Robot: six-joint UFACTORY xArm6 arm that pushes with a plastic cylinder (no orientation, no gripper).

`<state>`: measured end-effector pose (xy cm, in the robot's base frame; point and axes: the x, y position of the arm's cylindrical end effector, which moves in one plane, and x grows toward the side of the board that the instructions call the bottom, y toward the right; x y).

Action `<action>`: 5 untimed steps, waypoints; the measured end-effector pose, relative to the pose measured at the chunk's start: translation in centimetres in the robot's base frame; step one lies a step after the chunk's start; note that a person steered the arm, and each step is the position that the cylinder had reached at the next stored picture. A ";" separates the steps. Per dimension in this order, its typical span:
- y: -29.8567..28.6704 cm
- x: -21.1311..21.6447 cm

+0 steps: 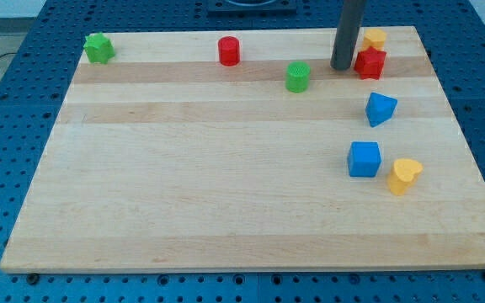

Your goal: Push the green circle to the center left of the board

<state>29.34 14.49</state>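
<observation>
Pale wooden board (226, 168) on a blue perforated bench (7, 126); single camera view, looking down at an angle.

The arm ends in a dark rod, no jaws, so there is nothing to open or close and it holds nothing. The rod's tip (341, 66) rests near the view's top right, just beside the red star-like block (370, 63) on that block's left; whether the two touch is hard to tell. The yellow block (375, 38) sits just behind the red one, its shape unclear.

The green circle (298, 76) stands to the left of the tip, near but apart. Judgement: the tip sits on the circle's right side because the push must run leftward and down the view toward the centre left, a long way off; the task looks barely begun.

Other blocks: green star-like block (99, 48) at top left corner, red cylinder (229, 51) along the top, blue wedge-like block (381, 108), blue cube (364, 158) and yellow heart (404, 175) on the right.

The rod's upper part and the arm are cut off at the frame's top.
</observation>
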 end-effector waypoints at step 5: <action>-7.7 3.0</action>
<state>32.30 6.81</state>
